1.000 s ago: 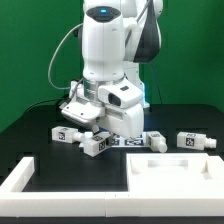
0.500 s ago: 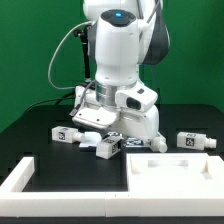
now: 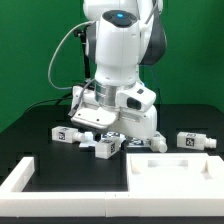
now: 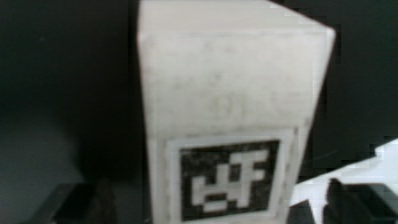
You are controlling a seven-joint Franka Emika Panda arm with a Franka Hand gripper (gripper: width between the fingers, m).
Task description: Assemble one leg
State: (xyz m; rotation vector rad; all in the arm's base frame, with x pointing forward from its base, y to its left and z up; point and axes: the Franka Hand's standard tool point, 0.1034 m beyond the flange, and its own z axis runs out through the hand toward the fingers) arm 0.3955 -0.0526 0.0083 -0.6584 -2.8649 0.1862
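Note:
A white square leg (image 3: 106, 147) with a black marker tag lies tilted low over the black table, under the arm's wrist. My gripper (image 3: 102, 139) is down on it and open. In the wrist view the leg (image 4: 222, 90) fills the frame, its tag towards the fingers. My gripper (image 4: 222, 206) has its dark fingers (image 4: 86, 200) on either side of the leg's tagged end. A second white leg (image 3: 67, 134) lies just to the exterior view's left of the gripper. A third leg (image 3: 197, 141) lies at the exterior view's right.
A large white panel (image 3: 180, 175) lies in front at the exterior view's right, with a small white part (image 3: 156, 143) behind it. A white L-shaped rail (image 3: 20, 180) runs along the front left. The marker board (image 3: 133, 142) lies under the arm.
The arm has swung towards the exterior view's right and turned, carrying the leg a little to the right. Over the last half second it has barely moved.

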